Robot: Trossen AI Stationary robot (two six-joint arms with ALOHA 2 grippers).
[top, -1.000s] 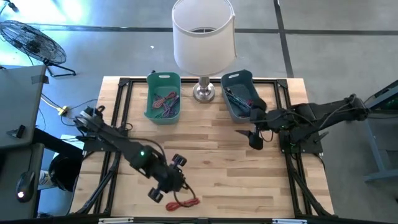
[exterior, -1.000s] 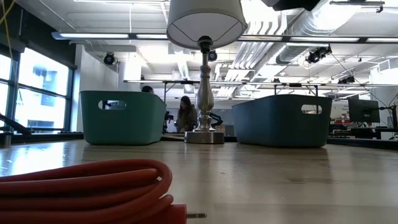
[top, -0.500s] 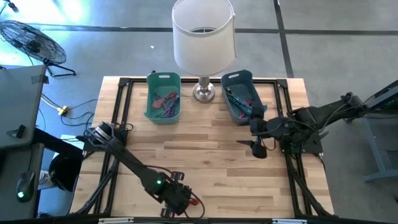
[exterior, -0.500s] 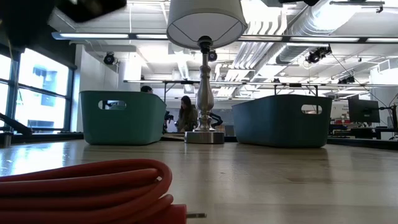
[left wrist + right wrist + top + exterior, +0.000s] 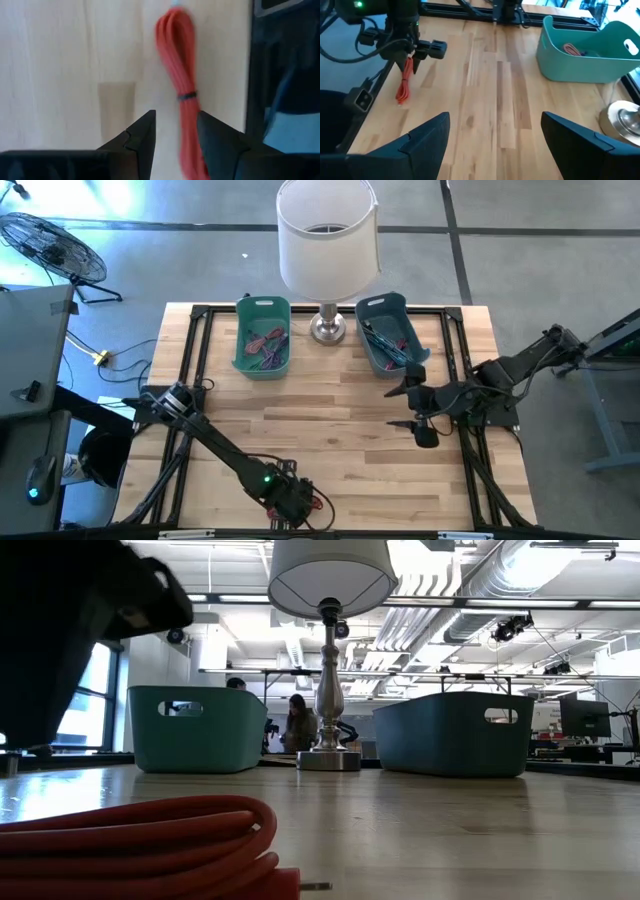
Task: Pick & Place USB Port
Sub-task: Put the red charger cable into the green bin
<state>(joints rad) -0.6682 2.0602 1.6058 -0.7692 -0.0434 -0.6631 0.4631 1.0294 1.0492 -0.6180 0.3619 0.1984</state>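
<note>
The left gripper (image 5: 297, 505) hangs low at the near edge of the light wooden desk (image 5: 340, 430), directly over the coiled red USB cable (image 5: 179, 85). In the left wrist view its two dark fingers (image 5: 142, 135) stand apart, and the end of the red cable lies in the gap between them, closer to one finger. The fingers are released and do not clamp the cable. A small dark tie goes around the middle of the bundle. In the low view the red coil (image 5: 140, 845) lies flat on the desk, with its metal plug pointing along the surface, and the dark body of the left arm fills the upper corner above it.

The right gripper (image 5: 422, 430) hovers over the right half of the desk, near the desk's right frame and in front of the dark blue plastic bin (image 5: 388, 335). In the right wrist view its fingers (image 5: 427, 137) are spread wide, with nothing between them.

At the far edge of the desk stands a lamp with a white shade and a silver metal base (image 5: 327, 328). The teal plastic bin (image 5: 262, 335) stands on one side of it, the dark blue bin on the other. Both bins hold several cables. The red cable is well apart from both bins
</note>
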